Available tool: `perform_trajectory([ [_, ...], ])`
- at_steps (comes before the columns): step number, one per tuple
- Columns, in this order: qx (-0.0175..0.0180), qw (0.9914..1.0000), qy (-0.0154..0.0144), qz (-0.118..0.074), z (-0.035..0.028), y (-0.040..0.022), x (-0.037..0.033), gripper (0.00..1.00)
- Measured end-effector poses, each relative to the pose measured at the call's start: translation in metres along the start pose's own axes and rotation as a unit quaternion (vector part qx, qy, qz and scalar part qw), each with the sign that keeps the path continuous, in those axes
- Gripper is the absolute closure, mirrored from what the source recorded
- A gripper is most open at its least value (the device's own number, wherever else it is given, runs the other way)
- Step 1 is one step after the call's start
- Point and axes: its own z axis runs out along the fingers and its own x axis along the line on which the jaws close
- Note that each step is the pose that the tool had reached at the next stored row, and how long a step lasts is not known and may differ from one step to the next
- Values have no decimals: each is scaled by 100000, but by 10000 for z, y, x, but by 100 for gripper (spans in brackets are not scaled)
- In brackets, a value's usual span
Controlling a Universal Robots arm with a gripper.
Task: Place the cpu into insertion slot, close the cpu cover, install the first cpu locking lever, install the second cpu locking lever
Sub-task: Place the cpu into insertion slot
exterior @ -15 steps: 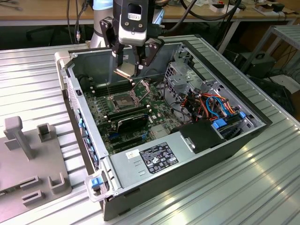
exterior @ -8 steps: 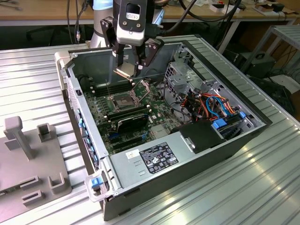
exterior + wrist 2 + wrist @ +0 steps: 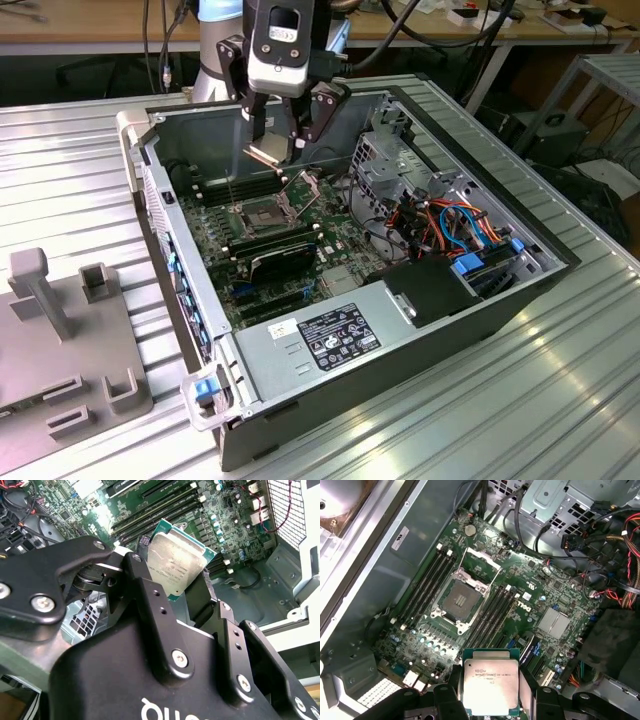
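While it hangs over the open computer case [image 3: 400, 372], the gripper [image 3: 272, 150] is closed narrowly on the chip's [image 3: 491, 687] edges, holding it tilted, well above the empty socket [image 3: 461, 600].

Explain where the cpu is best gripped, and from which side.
Pinch the cpu across two opposite thin edges, as the claw does here, and come from its metal-top side. It is a thin flat square, so the edges give parallel faces, and the underside is left free for the insertion slot.
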Motion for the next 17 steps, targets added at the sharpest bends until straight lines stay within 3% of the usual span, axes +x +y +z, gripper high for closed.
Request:
perform_trajectory([
  [6, 53, 99978, -84, 2095, 2, 1, -1, 45],
  [9, 129, 99873, -204, 5033, 5, 1, -1, 45],
  [12, 204, 99683, -322, 7941, 8, 1, -1, 45],
  [17, 218, 99615, -354, 8753, 9, 1, -1, 45],
])
